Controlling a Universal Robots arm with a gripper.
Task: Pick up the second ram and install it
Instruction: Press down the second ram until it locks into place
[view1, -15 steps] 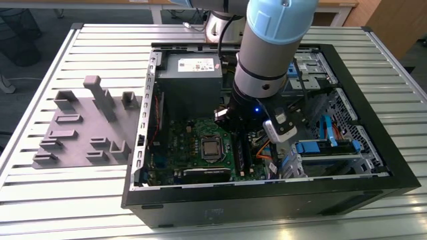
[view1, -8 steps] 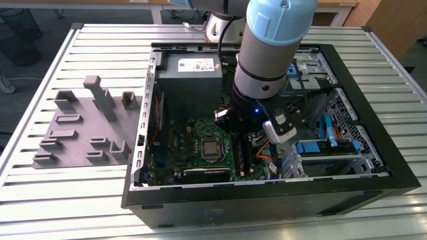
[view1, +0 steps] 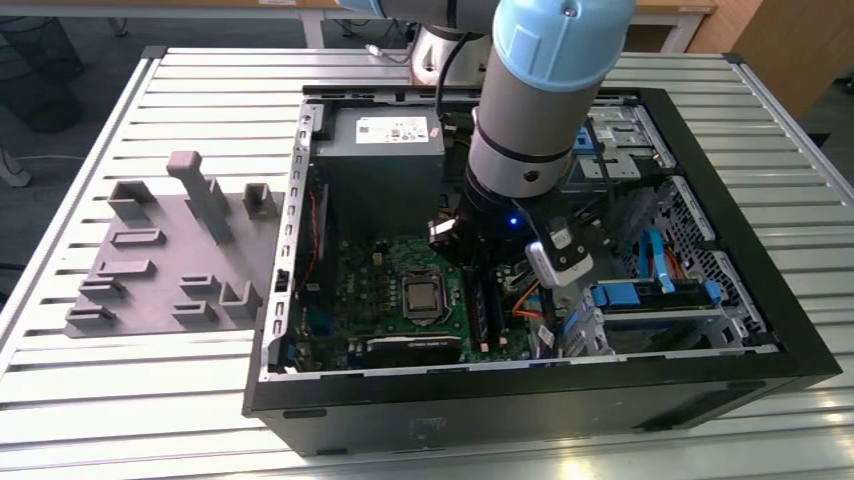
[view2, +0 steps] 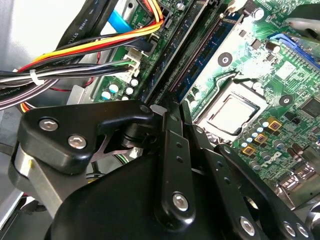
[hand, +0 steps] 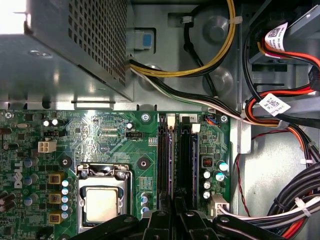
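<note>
My gripper (view1: 467, 255) reaches down into the open computer case (view1: 747, 350), over the long black memory slots beside the processor socket (hand: 102, 202). In the second wrist view, the second ram (view2: 212, 52) is a slim dark-blue stick with small black chips. It stands on edge in the slot line nearest the socket. Its near end runs in between the black fingers (view2: 170, 150), which sit close together on it, so the gripper (view2: 172, 107) is shut. In the first wrist view, the gripper (hand: 175, 210) sits over the two parallel slots (hand: 186, 165).
The grey power-supply box (view1: 380, 150) lies at the far end of the case. Bundled cables (view2: 75, 65) run close beside the slots. A grey holder tray (view1: 174, 260) with upright blocks rests on the slatted table at the exterior view's left. Drive bays with blue parts (view1: 654, 290) stand at its right.
</note>
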